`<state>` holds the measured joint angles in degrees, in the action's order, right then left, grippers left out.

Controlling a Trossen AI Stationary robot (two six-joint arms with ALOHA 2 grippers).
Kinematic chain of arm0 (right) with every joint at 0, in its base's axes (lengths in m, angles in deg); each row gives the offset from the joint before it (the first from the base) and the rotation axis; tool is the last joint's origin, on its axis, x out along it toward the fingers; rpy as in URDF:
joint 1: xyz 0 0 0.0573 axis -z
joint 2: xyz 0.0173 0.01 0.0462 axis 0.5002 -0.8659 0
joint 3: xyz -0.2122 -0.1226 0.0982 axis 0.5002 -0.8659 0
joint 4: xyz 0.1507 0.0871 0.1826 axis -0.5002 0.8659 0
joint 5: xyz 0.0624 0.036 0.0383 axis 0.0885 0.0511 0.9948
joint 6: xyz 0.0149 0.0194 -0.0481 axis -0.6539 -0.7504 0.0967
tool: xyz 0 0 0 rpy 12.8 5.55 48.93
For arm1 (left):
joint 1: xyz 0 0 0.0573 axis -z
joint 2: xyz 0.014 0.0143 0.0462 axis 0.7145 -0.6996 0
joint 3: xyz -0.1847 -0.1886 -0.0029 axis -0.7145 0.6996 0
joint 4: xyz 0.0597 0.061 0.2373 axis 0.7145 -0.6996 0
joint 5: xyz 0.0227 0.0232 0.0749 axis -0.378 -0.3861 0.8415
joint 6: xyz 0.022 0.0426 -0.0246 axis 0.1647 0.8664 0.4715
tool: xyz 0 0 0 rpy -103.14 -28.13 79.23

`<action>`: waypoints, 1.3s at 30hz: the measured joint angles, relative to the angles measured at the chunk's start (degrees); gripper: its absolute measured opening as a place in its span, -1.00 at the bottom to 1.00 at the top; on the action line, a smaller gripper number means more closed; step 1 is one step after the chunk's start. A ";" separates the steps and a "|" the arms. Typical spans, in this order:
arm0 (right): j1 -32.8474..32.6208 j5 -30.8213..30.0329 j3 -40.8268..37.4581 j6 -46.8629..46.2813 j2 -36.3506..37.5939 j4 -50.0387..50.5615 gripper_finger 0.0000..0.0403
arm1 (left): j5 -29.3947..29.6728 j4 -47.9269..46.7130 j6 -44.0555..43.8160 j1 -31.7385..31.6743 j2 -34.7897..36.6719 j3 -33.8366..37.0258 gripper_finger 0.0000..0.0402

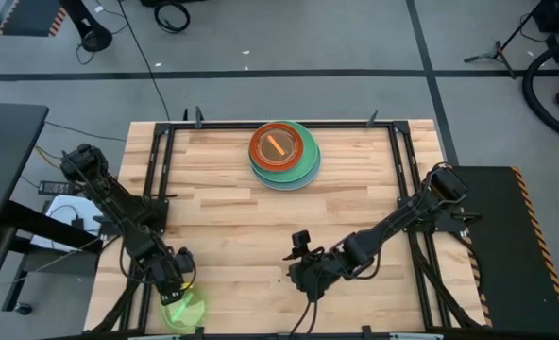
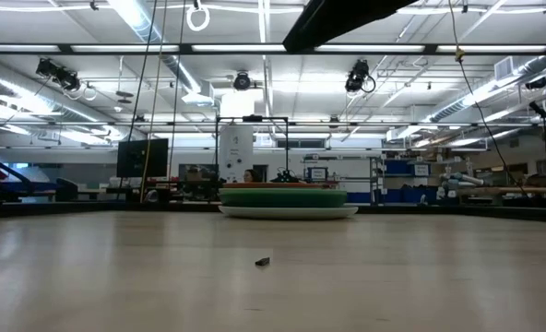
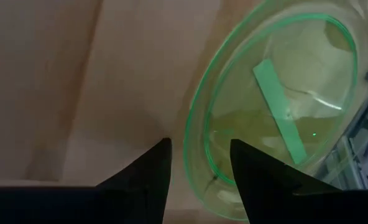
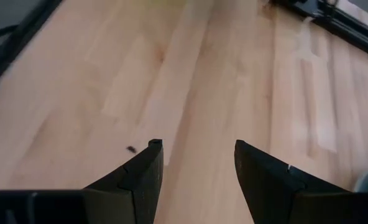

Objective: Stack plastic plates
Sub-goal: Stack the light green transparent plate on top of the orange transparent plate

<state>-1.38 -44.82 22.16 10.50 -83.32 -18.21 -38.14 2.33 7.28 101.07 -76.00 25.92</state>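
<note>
A stack of plates (image 1: 283,154) sits at the middle of the table's far side, with a small orange bar (image 1: 276,146) on top and orange-red, green and pale blue rims below it. In the low view the stack (image 2: 288,199) shows green over pale. A small translucent lime plate (image 1: 187,310) lies at the near left corner. My left gripper (image 1: 177,286) is open above it. In the left wrist view its fingers (image 3: 199,143) stand on either side of the lime plate's rim (image 3: 189,146), one over the table and one over the plate's inside. My right gripper (image 1: 295,275) is open over bare wood (image 4: 197,144).
A black metal frame (image 1: 157,161) runs along the table's left, far and right sides. A small dark speck (image 2: 263,262) lies on the wood near my right gripper. Bare wood (image 1: 232,227) spreads between the stack and both grippers. The lime plate sits close to the near edge.
</note>
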 joint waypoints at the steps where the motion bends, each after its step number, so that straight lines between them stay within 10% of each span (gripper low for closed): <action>1: -0.04 0.52 0.00 -0.02 0.00 0.02 0.01 | 0.01 0.71 -0.44 0.27 0.00 0.32 -0.15; 12: 0.02 1.72 0.00 -0.04 0.00 0.11 0.01 | 0.35 1.66 -1.88 0.45 0.04 0.72 -0.15; 18: -0.61 1.09 0.00 -0.02 0.00 0.78 0.01 | 1.16 0.87 -2.10 0.45 0.04 0.72 -0.51; 26: -4.63 -15.28 0.00 4.45 0.81 10.31 0.01 | -0.61 -0.38 -3.03 -1.02 0.04 0.74 -0.94; 39: -3.94 -13.80 0.00 10.07 3.30 5.01 0.00 | -3.69 -9.86 16.98 -19.50 6.08 -4.27 -0.98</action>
<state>-5.32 -58.62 22.16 20.57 -80.02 -13.19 -41.84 -7.53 24.25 81.57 -69.92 21.65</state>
